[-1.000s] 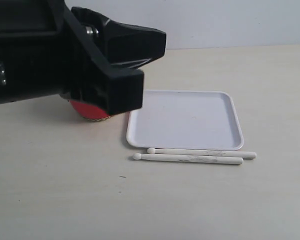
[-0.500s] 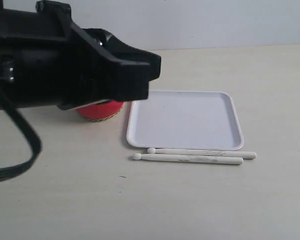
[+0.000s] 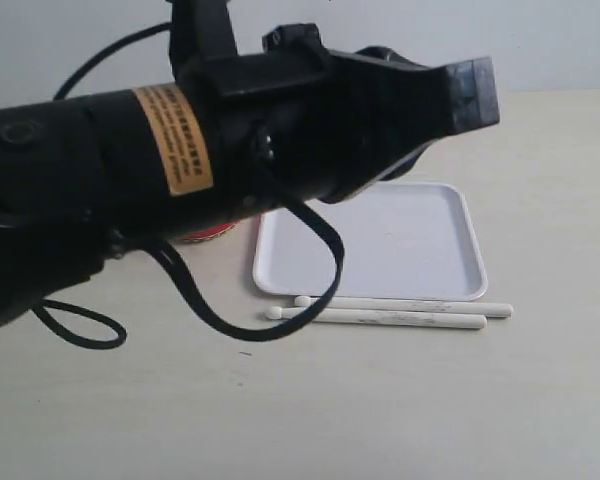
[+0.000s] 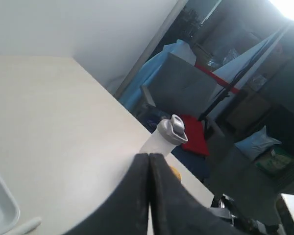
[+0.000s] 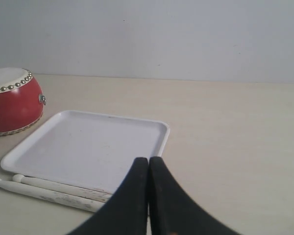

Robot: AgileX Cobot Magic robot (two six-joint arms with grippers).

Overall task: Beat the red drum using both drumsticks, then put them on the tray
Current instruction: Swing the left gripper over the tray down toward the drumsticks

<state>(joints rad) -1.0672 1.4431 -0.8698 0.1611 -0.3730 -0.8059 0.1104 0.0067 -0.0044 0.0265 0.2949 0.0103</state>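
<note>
Left gripper [image 4: 148, 159] and right gripper [image 5: 148, 161]: fingers pressed together, nothing held. Pale table [image 3: 430, 400], white wall [image 5: 186, 34]. I see the drumsticks [image 5: 44, 188] side by side on the table, parallel to the near rim of the tray [image 5: 88, 147], tips toward the red drum [image 5: 12, 100]. The left arm [image 3: 180, 160] blocks most of the drum in the exterior view

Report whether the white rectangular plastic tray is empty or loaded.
Empty: the white rectangular plastic tray shows a bare floor, and both pale wooden drumsticks lie outside its rim.
</note>
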